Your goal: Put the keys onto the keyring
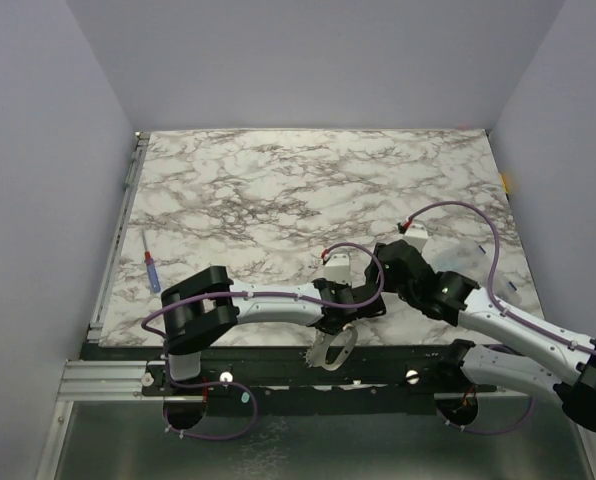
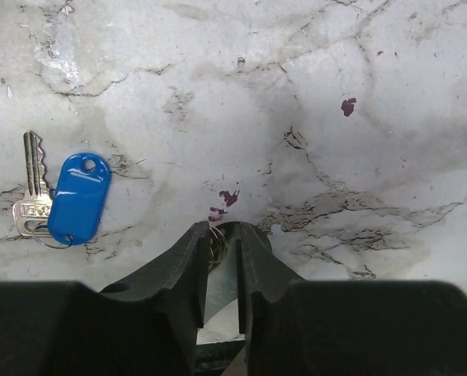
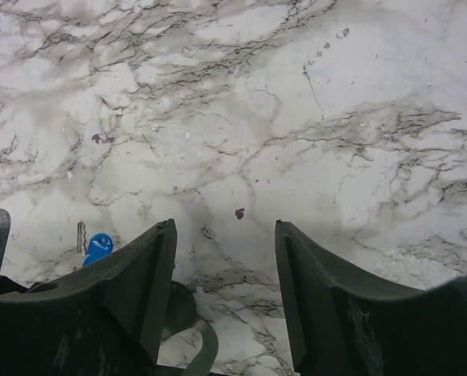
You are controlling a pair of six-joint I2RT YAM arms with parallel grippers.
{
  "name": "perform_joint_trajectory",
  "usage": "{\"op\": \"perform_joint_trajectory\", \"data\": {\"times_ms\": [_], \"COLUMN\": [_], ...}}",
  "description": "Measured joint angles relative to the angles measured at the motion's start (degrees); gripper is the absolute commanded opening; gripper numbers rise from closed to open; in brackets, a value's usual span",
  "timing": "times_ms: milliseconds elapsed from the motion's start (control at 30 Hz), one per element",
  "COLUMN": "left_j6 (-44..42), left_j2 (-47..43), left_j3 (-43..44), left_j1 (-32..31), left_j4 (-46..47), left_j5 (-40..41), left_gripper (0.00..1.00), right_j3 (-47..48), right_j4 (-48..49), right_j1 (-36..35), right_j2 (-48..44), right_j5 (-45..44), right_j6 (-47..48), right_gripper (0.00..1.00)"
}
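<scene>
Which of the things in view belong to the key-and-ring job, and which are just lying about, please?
For the job: key with its blue tag; ring, apparently under the left gripper's fingertips.
Lying about: screwdriver, near the left edge of the table.

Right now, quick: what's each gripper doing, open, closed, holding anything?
Left gripper: nearly closed, holding nothing yet, what looks like the keyring under its fingertips.
Right gripper: open, holding nothing.
</scene>
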State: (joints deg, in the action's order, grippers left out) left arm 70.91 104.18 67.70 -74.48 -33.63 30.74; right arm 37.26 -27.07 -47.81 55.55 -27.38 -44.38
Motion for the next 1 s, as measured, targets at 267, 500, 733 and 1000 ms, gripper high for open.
{"op": "perform_joint_trajectory", "data": {"times_ms": [267,500,733,1000], "left_j6": [0.07,0.44,0.57,0.59], "left_j2": [0.0,0.0,0.15,2.21], "left_j3": [0.0,0.0,0.0,1.53], "left_j1": [0.0,0.0,0.0,0.0], "left_j4": [0.0,0.0,-0.13,-1.75], "left_j5": [-0.02,-0.04,-0.33,-1.16], "left_gripper": [0.16,0.22,0.22,0.04], "right_j3": [-0.26,-0.74,-0.87,-1.2], "right_j4": [0.07,0.11,0.35,1.11], "right_j1": [0.28,0.31,0.31,0.33], "right_j2": [-0.76,-1.84,-1.88,-1.88], "right_j5": [0.15,0.5,0.79,1.2], "right_j6": [0.33,0.33,0.33,0.52], "right_gripper": [0.61,0.61,0.61,0.61]}}
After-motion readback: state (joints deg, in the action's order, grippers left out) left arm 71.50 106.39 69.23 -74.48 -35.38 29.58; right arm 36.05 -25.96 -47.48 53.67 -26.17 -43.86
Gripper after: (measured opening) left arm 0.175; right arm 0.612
